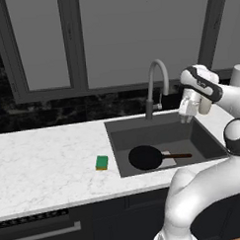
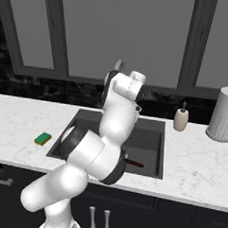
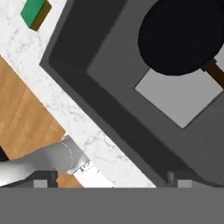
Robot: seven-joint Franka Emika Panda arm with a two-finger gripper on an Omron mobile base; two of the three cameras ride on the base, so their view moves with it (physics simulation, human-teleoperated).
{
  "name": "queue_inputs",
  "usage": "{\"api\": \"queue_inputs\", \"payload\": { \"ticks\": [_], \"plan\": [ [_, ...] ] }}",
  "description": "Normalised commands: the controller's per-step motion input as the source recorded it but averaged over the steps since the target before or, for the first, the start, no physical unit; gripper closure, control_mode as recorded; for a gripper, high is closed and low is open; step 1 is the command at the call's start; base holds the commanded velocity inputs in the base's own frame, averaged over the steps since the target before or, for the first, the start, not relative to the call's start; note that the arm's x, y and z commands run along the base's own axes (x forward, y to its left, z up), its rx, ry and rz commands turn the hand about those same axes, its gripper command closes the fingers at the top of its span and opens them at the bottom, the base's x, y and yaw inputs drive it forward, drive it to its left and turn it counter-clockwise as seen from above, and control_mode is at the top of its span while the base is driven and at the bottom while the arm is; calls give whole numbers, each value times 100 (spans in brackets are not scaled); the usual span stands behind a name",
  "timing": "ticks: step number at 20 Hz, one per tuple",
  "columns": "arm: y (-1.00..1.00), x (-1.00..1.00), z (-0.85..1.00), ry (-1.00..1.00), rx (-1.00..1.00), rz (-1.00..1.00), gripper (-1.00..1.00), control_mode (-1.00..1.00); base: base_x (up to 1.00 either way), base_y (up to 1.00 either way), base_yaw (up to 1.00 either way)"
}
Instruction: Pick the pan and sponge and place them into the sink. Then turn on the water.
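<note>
No lettering or brand reads on anything here. Nearest, the sponge (image 1: 101,162) lies on the white marble counter (image 1: 44,160), just beside the sink's (image 1: 202,143) left rim, at nine o'clock from the pan. The pan (image 1: 145,157) sits flat on the basin floor, handle pointing to three o'clock. Looking down, the hand view adds a lighter square patch (image 3: 179,98) touching the pan, and wooden floor (image 3: 26,122). Above the basin's back right, the gripper (image 1: 186,115) hangs empty, fingers spread wide. Farther back, the faucet (image 1: 156,86); the right base view best shows a soap bottle (image 2: 181,119) and paper towel roll (image 2: 223,114).
</note>
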Motion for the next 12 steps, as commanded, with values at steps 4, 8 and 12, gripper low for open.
{"api": "queue_inputs", "payload": {
  "ticks": [4, 8, 12],
  "plan": [
    [67, -38, 29, 0, -3, -35, -100, -100, 0, 0, 0],
    [89, -28, 21, 0, -8, -38, -100, -100, 0, 0, 0],
    [97, -25, 22, 0, -14, -38, -100, -100, 0, 0, 0]
  ]
}}
